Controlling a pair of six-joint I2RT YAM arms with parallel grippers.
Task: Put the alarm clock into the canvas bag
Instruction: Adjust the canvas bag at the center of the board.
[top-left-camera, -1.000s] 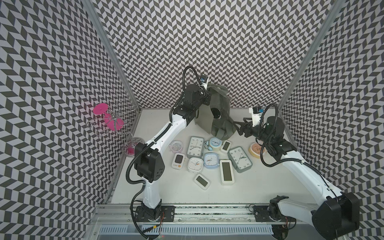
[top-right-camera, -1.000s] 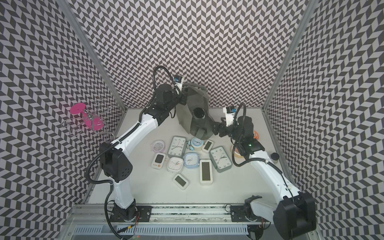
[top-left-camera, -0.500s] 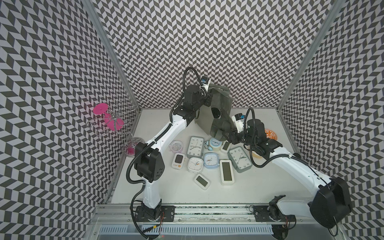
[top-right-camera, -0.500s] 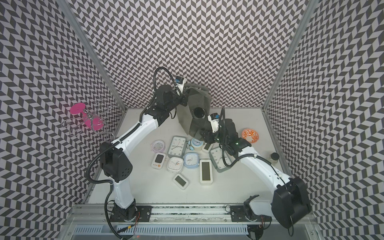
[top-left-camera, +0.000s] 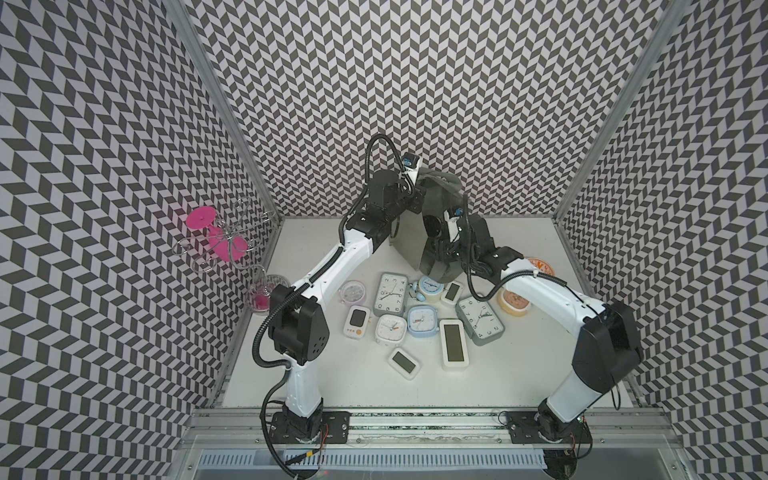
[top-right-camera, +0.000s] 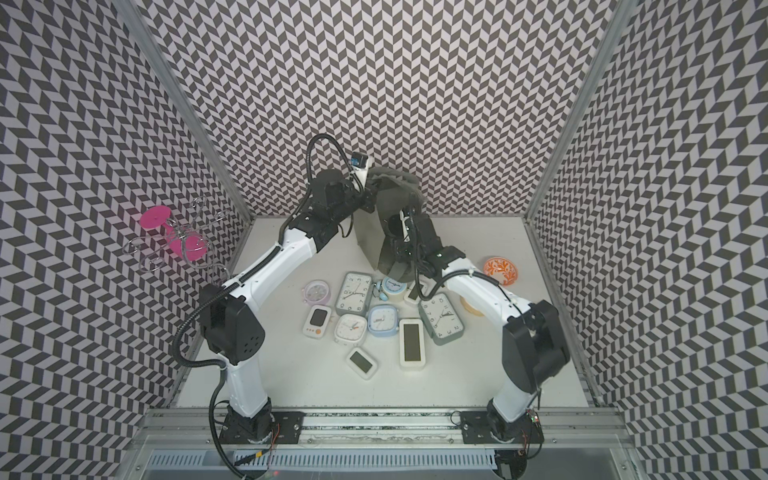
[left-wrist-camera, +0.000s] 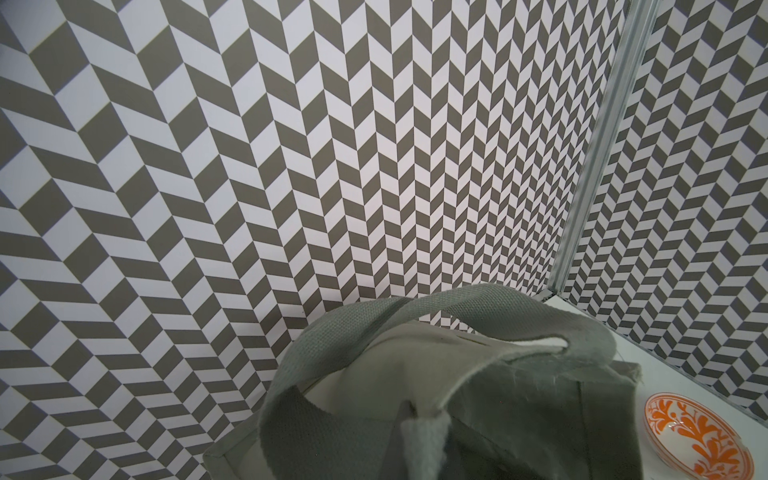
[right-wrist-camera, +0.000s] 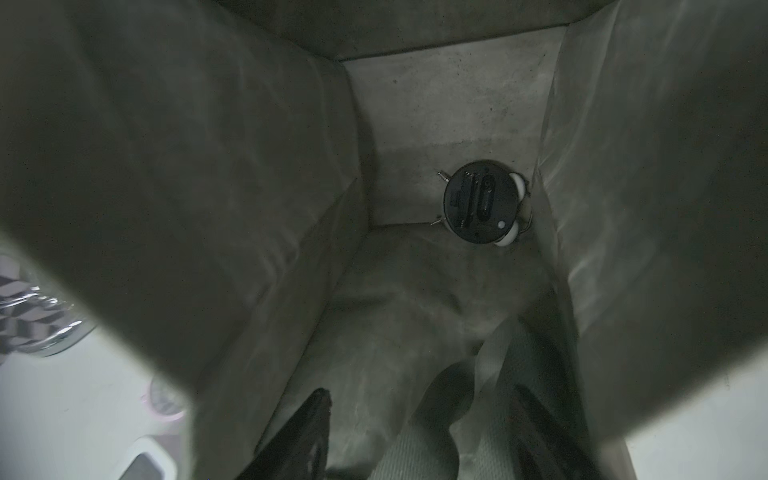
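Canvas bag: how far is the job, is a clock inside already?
Done: one round black alarm clock lies at the bottom of the canvas bag. In hand: the left gripper is shut on the bag's top edge; the right gripper is open and empty inside the mouth. Left: the right gripper's reach into the bag, then probably withdrawing and releasing.

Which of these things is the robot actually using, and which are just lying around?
In use: canvas bag, black alarm clock lying inside it, left gripper holding the bag, right gripper open in its mouth.
Lying about: orange bowl, grey clock, blue clock, white digital clock.
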